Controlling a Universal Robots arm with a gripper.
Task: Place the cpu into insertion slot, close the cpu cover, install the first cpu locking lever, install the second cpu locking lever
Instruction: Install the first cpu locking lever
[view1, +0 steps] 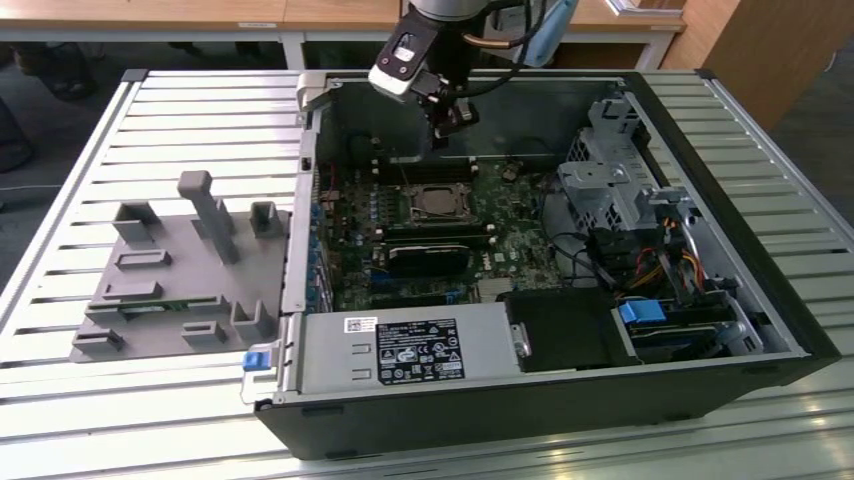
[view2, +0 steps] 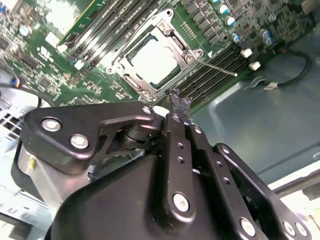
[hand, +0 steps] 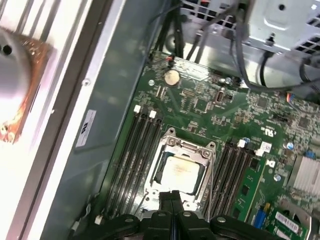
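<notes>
Cpu (hand: 177, 172) in insertion slot (hand: 161, 165); cpu cover (hand: 186, 148) seemingly down.

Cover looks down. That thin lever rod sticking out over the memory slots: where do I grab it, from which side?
Grip the locking lever near its free tip, farthest from the cpu cover. It is a thin bare rod that seems to stand clear over the memory slots, so pinch across it from above the board.

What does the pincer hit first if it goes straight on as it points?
Probably the edge of the cpu cover, framing the seated cpu: the pincer points down at that rim. Depth is unclear, so it might land on the memory slots just beside it instead.
</notes>
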